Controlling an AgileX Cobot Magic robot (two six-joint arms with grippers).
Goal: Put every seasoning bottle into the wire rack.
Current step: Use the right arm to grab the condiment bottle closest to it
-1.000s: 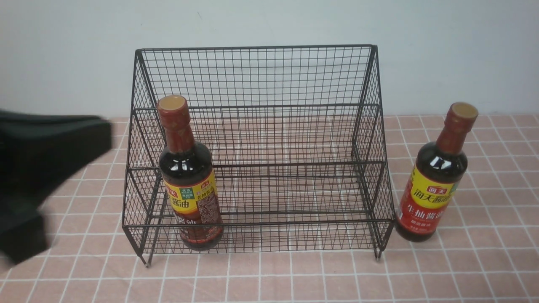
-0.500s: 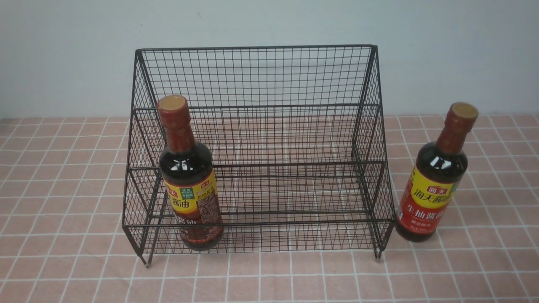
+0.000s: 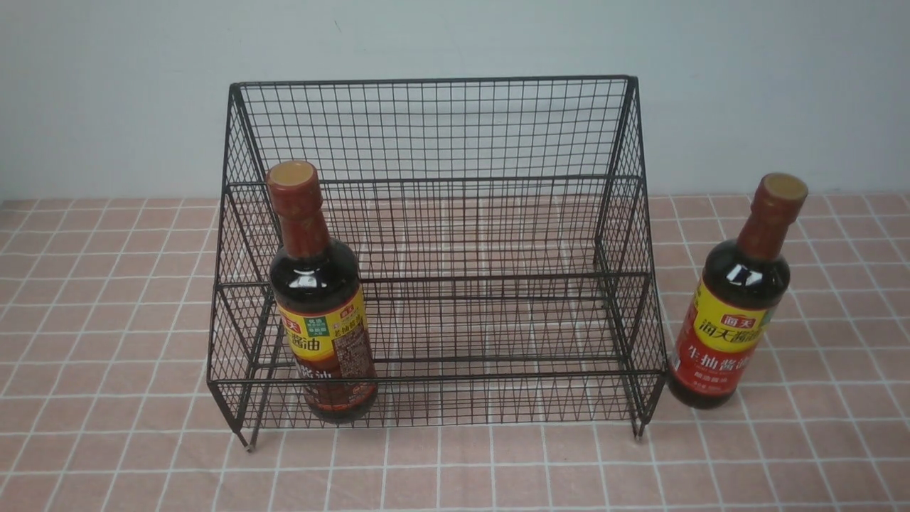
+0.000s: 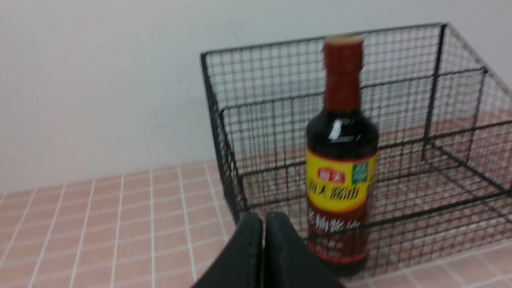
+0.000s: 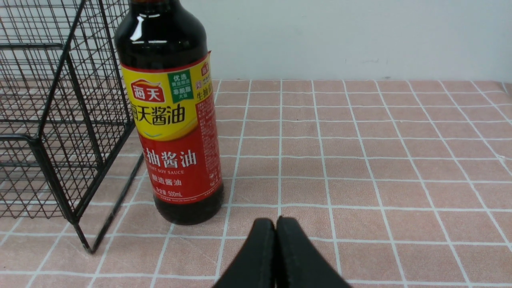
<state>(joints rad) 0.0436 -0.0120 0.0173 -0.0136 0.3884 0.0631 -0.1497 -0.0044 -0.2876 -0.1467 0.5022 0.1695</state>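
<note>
Left end effector and right end effector each show black fingers pressed together, gripping nothing. A pink tiled worktop carries the large dark-brown wire-mesh rack. The brown-banded dark soy-sauce bottle stands upright in the rack's front-left corner. The red-banded dark soy-sauce bottle stands outside, just beside the rack's right side.

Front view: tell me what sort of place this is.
Probably a staged kitchen-style tabletop, not a real kitchen: a pink tile-patterned tablecloth against a plain pale wall, bearing a dark-brown wire-mesh rack and two dark soy-sauce bottles with yellow labels.
</note>
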